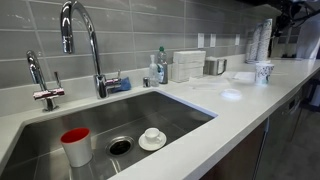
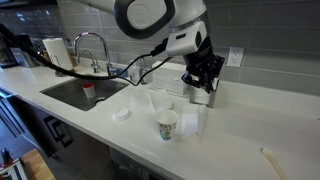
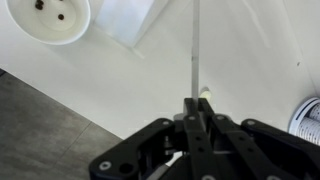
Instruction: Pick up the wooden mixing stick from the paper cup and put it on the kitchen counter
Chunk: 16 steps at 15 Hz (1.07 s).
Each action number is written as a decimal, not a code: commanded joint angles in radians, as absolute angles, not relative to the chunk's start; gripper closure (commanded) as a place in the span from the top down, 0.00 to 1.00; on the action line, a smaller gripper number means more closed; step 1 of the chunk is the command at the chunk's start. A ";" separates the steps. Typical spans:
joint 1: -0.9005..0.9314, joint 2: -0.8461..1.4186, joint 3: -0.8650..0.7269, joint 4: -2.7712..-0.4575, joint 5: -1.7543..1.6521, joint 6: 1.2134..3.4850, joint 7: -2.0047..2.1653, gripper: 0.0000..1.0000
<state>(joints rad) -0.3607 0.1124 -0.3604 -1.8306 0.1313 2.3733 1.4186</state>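
In the wrist view my gripper (image 3: 196,106) is shut on the thin wooden mixing stick (image 3: 195,50), which runs straight out from the fingertips above the white kitchen counter (image 3: 240,50). The patterned paper cup (image 3: 311,122) shows at the upper left of that view, apart from the stick. In an exterior view my gripper (image 2: 206,84) hangs above the counter (image 2: 240,125), behind and to the right of the paper cup (image 2: 167,124). The cup (image 1: 264,72) also stands on the counter (image 1: 200,130) in an exterior view, where the gripper is not clearly visible.
A steel sink (image 1: 160,105) holds a red-rimmed white cup (image 1: 75,146) and a small white dish (image 1: 152,138). A tall stack of cups (image 1: 262,40) stands by the wall. A round white lid (image 2: 122,113) and clear wrappers (image 2: 190,120) lie near the paper cup. A pale stick-like item (image 2: 271,160) lies near the counter's front edge.
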 commanded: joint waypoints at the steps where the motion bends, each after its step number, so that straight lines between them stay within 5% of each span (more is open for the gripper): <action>1: -0.357 0.140 -0.365 -1.802 0.144 2.357 1.436 0.08; 16: -0.396 0.548 -0.323 -1.512 0.372 2.251 1.719 0.06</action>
<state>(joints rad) -0.3697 0.4607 -0.3396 -1.5986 0.3296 2.2622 1.6634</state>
